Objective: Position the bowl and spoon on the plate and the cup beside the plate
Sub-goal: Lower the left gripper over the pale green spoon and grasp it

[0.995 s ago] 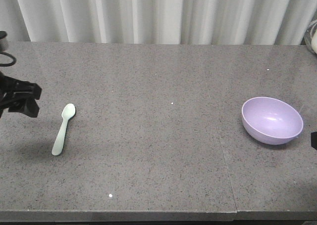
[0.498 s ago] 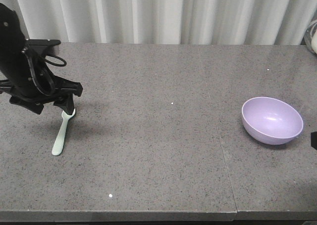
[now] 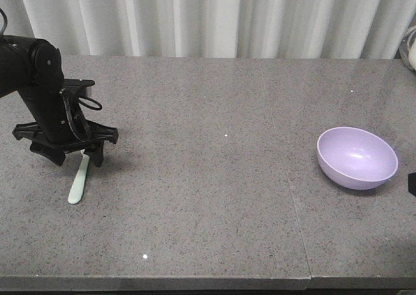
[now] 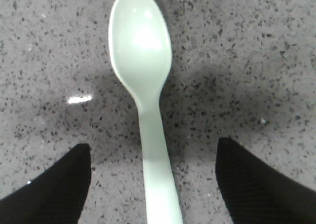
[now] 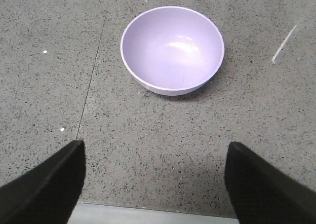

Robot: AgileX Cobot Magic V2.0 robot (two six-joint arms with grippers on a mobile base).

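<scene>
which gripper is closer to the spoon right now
Left. The left gripper hangs open right over the spoon, straddling its handle without touching. The right gripper is open across the table, facing the bowl.

The spoon lies flat on the table on my left side, with its scoop end away from me and its handle toward me. My left gripper is right over the handle, with one jaw on each side and a gap between each jaw and the spoon. The bowl sits upright far off on my right, well apart from the spoon. My right gripper is by the table's near edge, jaws wide, with the bowl in front of it. A curtain hangs behind the table.
</scene>
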